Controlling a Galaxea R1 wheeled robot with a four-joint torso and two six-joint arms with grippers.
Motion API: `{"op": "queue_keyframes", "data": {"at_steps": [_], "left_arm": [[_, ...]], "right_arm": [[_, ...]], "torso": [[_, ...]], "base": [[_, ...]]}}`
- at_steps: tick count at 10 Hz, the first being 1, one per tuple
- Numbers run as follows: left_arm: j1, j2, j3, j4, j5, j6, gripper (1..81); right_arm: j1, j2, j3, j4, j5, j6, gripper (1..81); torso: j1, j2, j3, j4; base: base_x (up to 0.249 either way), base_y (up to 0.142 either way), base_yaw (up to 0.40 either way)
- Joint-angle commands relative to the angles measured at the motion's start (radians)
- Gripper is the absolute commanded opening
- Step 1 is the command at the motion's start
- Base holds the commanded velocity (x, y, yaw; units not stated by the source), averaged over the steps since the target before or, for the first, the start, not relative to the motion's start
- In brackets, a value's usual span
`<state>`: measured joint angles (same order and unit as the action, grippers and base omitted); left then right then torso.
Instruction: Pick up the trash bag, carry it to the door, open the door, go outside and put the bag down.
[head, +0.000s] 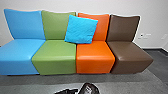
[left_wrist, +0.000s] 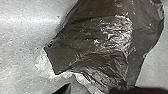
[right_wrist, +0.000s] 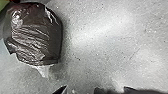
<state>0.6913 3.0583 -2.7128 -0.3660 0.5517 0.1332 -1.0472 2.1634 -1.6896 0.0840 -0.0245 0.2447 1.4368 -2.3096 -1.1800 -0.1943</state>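
The trash bag is dark, translucent and glossy, with whitish material at one end. It shows large in the left wrist view as the bag (left_wrist: 97, 37), and also in the right wrist view as the bag (right_wrist: 37, 35), resting on the grey floor. My left gripper (left_wrist: 86, 90) is open near the bag's whitish end, without a visible grip on it. My right gripper (right_wrist: 80, 91) stands open over the floor, apart from the bag. Dark shapes cross the bottom edge of the head view; whether they are bag or arm, I cannot tell.
A row of joined seats stands ahead against a pale wall: blue (head: 20, 50), green (head: 56, 52), orange (head: 95, 51) and brown (head: 131, 52). A bright blue cushion (head: 81, 29) leans across the green and orange backs. Grey floor (head: 120, 83) runs in front.
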Motion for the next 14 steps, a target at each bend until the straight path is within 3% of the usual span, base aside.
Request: {"op": "queue_keyframes", "data": {"at_steps": [1, 3, 4, 7, 10, 12, 14], "left_arm": [[-0.129, 0.014, 0.005, -0.008, 0.070, 0.000, 81.1], [-0.146, 0.014, 0.004, -0.008, 0.070, 0.000, 81.1], [-0.155, 0.011, 0.002, -0.008, 0.071, 0.002, 81.1], [-0.179, 0.004, 0.002, -0.014, 0.059, 0.000, 81.1], [-0.192, 0.018, 0.001, -0.011, -0.001, 0.000, 81.1], [-0.195, 0.028, -0.001, -0.011, -0.001, 0.000, 81.1], [-0.203, 0.042, -0.001, -0.010, -0.003, 0.000, 81.1]], "right_arm": [[0.066, -0.066, 0.013, 0.013, -0.049, 0.001, 81.1], [0.068, -0.066, 0.013, 0.014, -0.049, 0.001, 81.1], [0.069, -0.064, 0.013, 0.014, -0.049, 0.001, 81.1], [0.071, -0.058, 0.009, 0.013, -0.049, 0.001, 81.1], [0.066, -0.061, 0.010, 0.013, -0.049, 0.002, 81.1], [0.065, -0.058, 0.009, 0.013, -0.049, 0.001, 81.1], [0.066, -0.058, 0.010, 0.013, -0.049, 0.002, 81.1]], "torso": [[0.063, -0.097, -0.093, 0.000], [0.103, -0.161, -0.152, 0.000], [0.061, -0.097, -0.092, 0.000], [0.086, -0.141, -0.137, 0.000], [0.087, -0.142, -0.135, 0.000], [0.087, -0.142, -0.232, 0.000], [0.087, -0.143, -0.271, 0.000]], "base": [[0.000, 0.000, 0.000], [0.000, 0.000, 0.000], [0.000, 0.000, 0.000], [0.000, 0.000, 0.000], [0.000, 0.000, 0.000], [0.000, 0.000, 0.000], [0.000, 0.000, 0.000]]}}
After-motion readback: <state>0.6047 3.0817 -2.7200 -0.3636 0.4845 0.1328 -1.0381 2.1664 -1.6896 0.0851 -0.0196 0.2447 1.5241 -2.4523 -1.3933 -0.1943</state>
